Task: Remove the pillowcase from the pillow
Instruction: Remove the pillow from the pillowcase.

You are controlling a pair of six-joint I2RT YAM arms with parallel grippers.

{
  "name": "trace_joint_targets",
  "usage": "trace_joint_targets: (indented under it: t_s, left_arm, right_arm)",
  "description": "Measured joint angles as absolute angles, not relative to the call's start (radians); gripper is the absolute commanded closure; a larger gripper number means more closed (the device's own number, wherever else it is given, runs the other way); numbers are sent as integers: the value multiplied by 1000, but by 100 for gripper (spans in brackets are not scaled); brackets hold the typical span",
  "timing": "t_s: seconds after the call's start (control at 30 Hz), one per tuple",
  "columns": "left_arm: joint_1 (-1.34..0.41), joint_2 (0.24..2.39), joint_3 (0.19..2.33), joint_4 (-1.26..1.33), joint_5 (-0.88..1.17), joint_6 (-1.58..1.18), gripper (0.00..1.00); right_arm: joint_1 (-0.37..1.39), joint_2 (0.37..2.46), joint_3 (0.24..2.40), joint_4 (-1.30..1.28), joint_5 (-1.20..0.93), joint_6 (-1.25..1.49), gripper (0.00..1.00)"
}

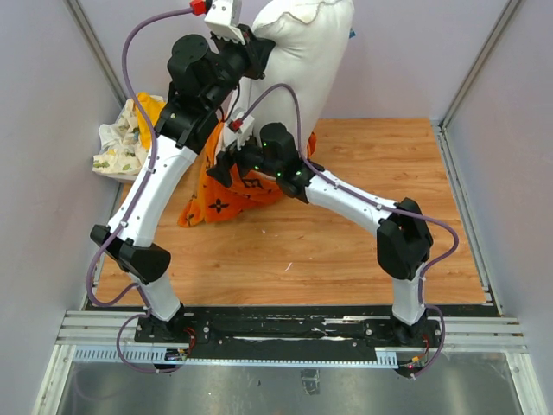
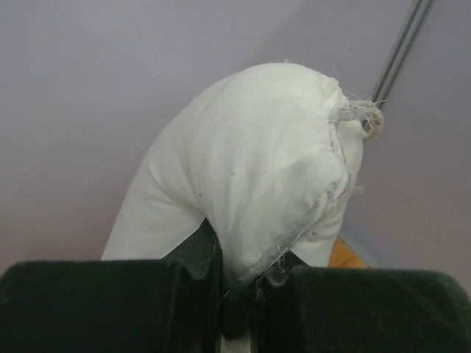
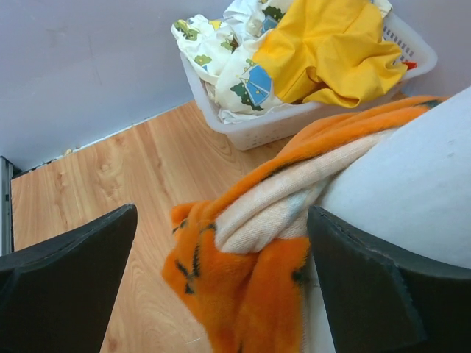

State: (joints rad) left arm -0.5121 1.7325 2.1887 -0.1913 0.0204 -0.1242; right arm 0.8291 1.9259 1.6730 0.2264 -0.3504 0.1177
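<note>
My left gripper (image 1: 257,54) is raised high and shut on a corner of the plump white pillow (image 1: 307,60), which hangs upright from it. In the left wrist view the pillow's frayed seam (image 2: 316,213) is pinched between the shut fingers (image 2: 239,294). The orange pillowcase (image 1: 223,197) with black motifs is bunched low around the pillow's bottom end on the wooden table. My right gripper (image 1: 223,166) is open, its jaws wide on either side of the pillowcase's rolled edge (image 3: 243,294), with the bare pillow (image 3: 419,191) just to its right.
A white plastic basket (image 3: 294,121) at the table's far left holds a plain yellow cloth (image 3: 324,44) and a white printed cloth (image 3: 213,44); it also shows in the top view (image 1: 117,151). Grey walls close in the back and both sides.
</note>
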Motion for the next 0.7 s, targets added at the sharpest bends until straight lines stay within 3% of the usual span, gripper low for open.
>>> trace_joint_targets:
  t_s: [0.17,0.23,0.3,0.33,0.7]
  left_arm:
    - [-509,1731,2179,-205,20,-123,100]
    - [-509,1731,2174,-210,16,-121,100]
    - [-509,1731,2170,-214,10,-120,100]
    - [-509,1731,2170,-217,5,-118,100]
    - [-509,1732,2236,-295,-137,-41,100]
  right_arm:
    - [831,1987,1676,238,-327,155,31]
    - [831,2015,1662,255,-330,187,54]
    - [834,2031,1630,269,-332,210,87]
    - [837,2037,1611,273,-332,225,97]
    - [965,2110,1460,284,-275,234,99]
